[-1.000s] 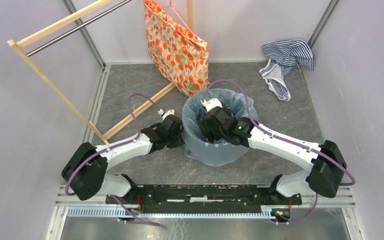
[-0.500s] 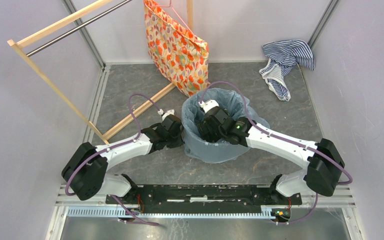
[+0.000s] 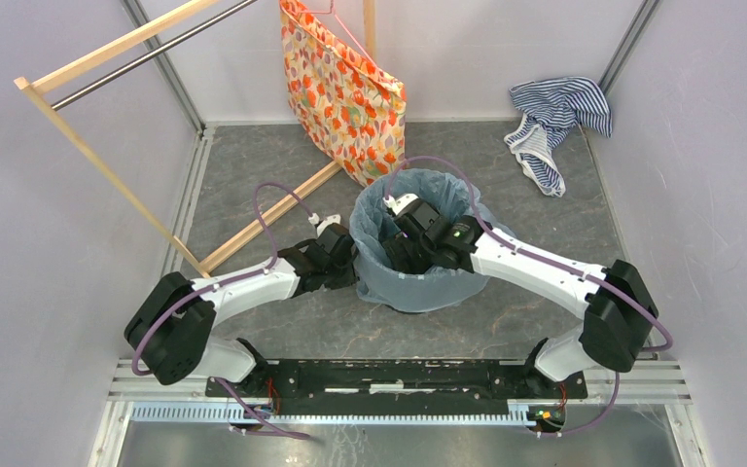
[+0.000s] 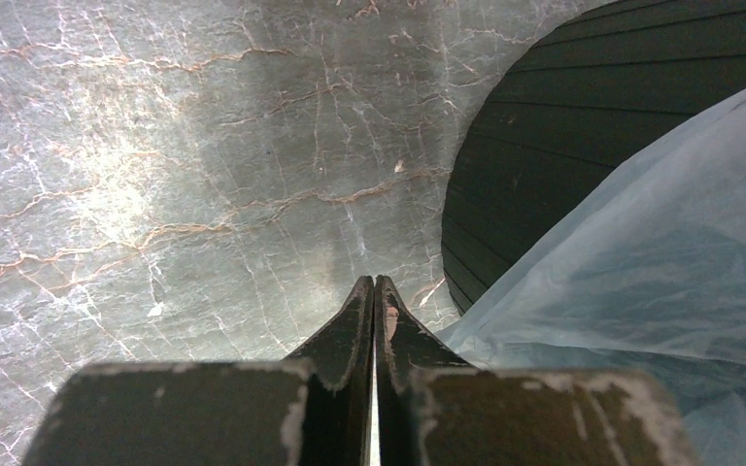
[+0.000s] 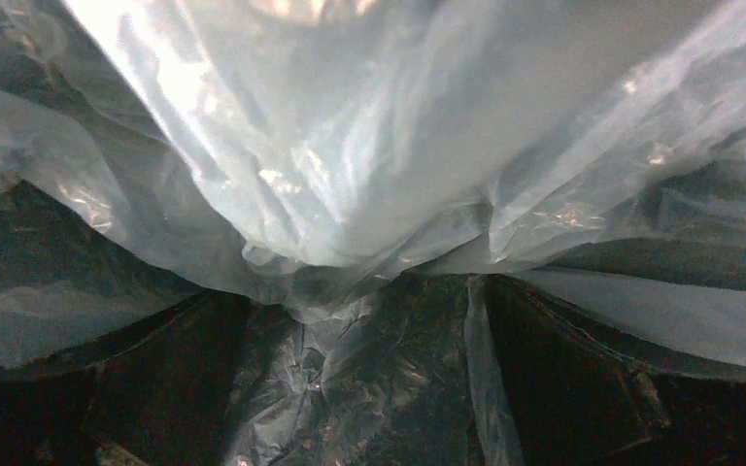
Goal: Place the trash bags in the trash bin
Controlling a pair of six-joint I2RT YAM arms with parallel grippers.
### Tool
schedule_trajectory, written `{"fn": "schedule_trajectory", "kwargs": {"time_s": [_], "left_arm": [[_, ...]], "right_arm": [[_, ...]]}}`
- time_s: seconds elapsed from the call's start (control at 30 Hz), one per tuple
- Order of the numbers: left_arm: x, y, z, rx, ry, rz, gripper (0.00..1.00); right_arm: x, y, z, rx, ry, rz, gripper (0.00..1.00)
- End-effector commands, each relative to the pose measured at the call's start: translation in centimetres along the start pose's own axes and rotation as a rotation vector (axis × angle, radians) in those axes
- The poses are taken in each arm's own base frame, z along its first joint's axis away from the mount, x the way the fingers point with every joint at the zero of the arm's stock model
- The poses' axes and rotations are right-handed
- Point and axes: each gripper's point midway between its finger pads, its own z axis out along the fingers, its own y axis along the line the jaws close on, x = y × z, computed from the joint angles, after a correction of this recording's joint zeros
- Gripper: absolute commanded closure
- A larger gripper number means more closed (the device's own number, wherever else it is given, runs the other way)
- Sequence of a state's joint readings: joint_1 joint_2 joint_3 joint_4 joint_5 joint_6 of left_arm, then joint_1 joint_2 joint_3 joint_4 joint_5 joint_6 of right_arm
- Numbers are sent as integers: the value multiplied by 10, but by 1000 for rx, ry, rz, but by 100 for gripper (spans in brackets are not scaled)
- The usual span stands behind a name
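The trash bin (image 3: 418, 297) stands mid-floor, round and black, with the pale-blue trash bag (image 3: 447, 190) lining it and folded out over its rim. My right gripper (image 3: 404, 241) reaches down inside the bin. In the right wrist view its fingers (image 5: 155, 379) stand wide apart and open, with crumpled bag (image 5: 350, 194) film between and above them. My left gripper (image 3: 338, 261) sits low against the bin's left side. Its tips (image 4: 374, 289) are shut with nothing between them, above the floor. The bin wall (image 4: 544, 126) and hanging bag edge (image 4: 661, 262) lie just to their right.
An orange floral bag (image 3: 345, 92) hangs from a wooden rack (image 3: 107, 165) behind the bin, almost touching its far rim. A rack foot (image 3: 267, 216) lies across the floor to the left. A striped cloth (image 3: 552, 122) lies in the back right corner. Walls close in on three sides.
My right arm has turned its gripper a little inside the bin. The bin has shifted slightly left, and the bag's skirt on its right side has drawn in. The left gripper has kept its place.
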State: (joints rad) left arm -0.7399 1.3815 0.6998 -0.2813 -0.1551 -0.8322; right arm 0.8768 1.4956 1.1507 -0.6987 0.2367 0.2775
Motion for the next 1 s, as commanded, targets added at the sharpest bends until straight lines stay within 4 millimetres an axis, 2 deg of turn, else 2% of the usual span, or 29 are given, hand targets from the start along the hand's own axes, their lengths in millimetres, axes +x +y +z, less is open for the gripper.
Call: {"fn": "schedule_trajectory", "kwargs": {"time_s": [0.0, 0.33, 0.73, 0.97], "left_arm": [[-15, -12, -1, 28, -42, 30, 96], [-15, -11, -3, 29, -44, 39, 96], [-17, -11, -2, 21, -45, 46, 96], [-17, -9, -5, 15, -48, 50, 96]], "right_arm": [[-10, 4, -1, -38, 15, -27, 2], [1, -6, 30, 0, 48, -72, 3], [21, -13, 51, 50, 27, -43, 2], [29, -20, 56, 96, 45, -42, 2]]}}
